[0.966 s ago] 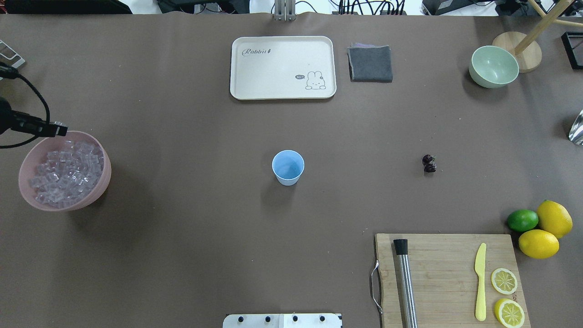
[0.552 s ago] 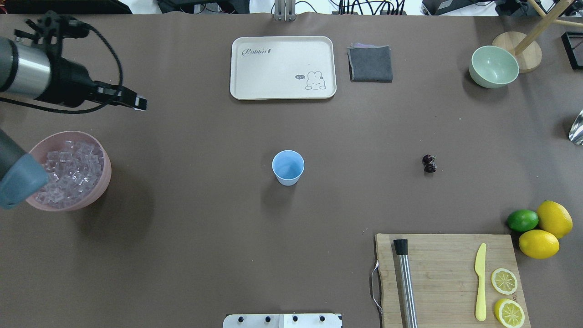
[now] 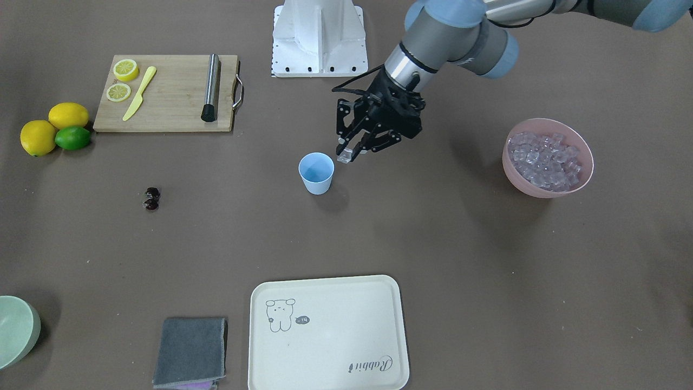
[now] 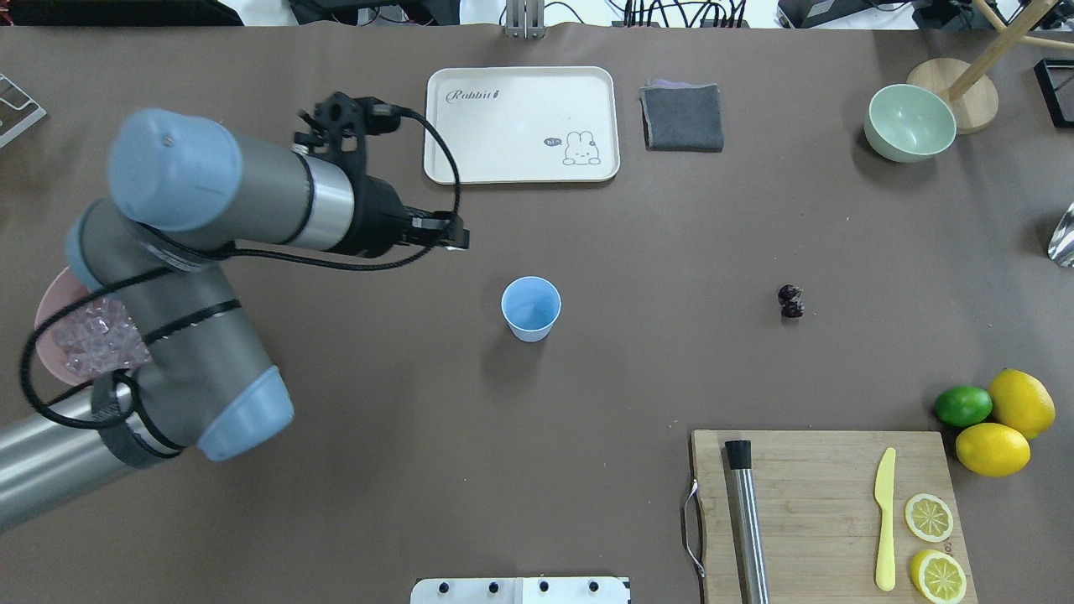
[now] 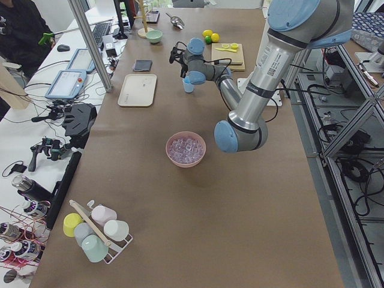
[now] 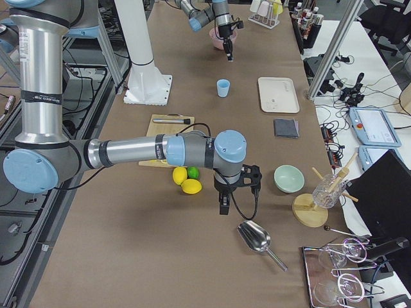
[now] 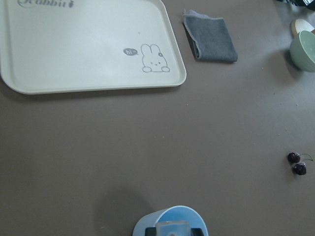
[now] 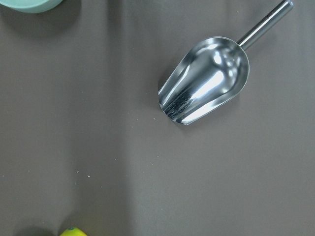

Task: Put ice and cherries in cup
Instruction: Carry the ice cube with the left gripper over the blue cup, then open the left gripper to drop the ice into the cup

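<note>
Clear ice cube (image 3: 344, 157) sat pinched in my left tool (image 3: 346, 155), near the light blue plastic cup (image 3: 316, 172). My right tool (image 6: 223, 209) stood wide open and empty above the table.

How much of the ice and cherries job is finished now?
Done: nothing; the cup looks empty. In hand: the left gripper holds one ice cube in its jaws near the cup. Left: drop it in, then fetch the cherries from the table.

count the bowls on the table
2. The pink bowl of ice is on the robot's left side; the empty pale green bowl is at the far right. None seems hidden.
</note>
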Controlling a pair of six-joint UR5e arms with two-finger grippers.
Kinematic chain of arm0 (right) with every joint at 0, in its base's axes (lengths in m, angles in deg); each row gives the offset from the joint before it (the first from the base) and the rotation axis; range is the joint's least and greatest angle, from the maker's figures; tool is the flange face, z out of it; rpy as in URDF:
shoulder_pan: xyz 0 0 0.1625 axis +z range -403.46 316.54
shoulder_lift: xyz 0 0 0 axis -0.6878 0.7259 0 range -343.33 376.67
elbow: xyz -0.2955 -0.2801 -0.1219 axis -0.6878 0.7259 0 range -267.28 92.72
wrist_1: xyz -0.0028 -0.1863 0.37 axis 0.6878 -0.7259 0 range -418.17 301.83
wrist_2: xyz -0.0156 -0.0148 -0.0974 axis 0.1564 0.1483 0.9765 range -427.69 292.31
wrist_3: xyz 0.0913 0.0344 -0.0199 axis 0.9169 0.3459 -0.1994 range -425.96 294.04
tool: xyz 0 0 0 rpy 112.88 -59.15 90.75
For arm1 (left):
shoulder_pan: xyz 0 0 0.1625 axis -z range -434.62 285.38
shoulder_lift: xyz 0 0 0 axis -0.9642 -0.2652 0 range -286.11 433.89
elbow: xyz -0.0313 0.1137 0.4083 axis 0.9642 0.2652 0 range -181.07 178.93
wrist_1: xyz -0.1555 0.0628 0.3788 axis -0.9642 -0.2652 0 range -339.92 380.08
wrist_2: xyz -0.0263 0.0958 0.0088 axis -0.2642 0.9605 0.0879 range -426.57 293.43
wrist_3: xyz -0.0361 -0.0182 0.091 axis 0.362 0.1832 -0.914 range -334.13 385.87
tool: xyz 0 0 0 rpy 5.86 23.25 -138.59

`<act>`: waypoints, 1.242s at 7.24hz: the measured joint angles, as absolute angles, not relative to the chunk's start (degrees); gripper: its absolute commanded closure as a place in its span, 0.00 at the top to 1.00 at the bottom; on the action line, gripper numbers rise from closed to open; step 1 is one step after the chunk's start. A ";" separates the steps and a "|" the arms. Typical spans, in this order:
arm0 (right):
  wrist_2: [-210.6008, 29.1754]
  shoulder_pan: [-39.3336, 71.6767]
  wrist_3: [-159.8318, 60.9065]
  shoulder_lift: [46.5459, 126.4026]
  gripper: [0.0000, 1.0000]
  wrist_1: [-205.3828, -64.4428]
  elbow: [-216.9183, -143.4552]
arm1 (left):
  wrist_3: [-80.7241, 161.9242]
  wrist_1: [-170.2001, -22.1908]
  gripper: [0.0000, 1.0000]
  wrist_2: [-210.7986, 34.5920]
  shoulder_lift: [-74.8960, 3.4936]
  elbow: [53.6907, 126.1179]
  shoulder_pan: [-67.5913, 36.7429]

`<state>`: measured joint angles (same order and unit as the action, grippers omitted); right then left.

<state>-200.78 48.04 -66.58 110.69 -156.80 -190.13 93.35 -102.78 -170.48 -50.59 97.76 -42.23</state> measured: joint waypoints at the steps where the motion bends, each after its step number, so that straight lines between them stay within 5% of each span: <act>1: -200.94 48.04 -66.58 110.70 1.00 -156.65 -190.11 | 93.55 -102.78 0.00 -168.85 -51.62 96.02 -43.58; 4: -201.55 47.96 -66.58 110.71 1.00 -156.46 -190.09 | 93.56 -102.77 0.00 -167.91 -53.53 93.58 -45.40; 5: -201.60 47.92 -66.58 110.69 1.00 -156.47 -190.05 | 93.55 -102.75 0.33 -167.80 -53.75 93.08 -45.84; 6: -201.62 47.89 -66.58 110.66 1.00 -156.45 -190.04 | 93.46 -102.77 0.97 -167.74 -53.77 92.57 -46.01; 9: -201.64 47.86 -66.58 110.70 1.00 -156.43 -190.03 | 93.64 -102.96 0.98 -162.10 -53.64 92.31 -48.55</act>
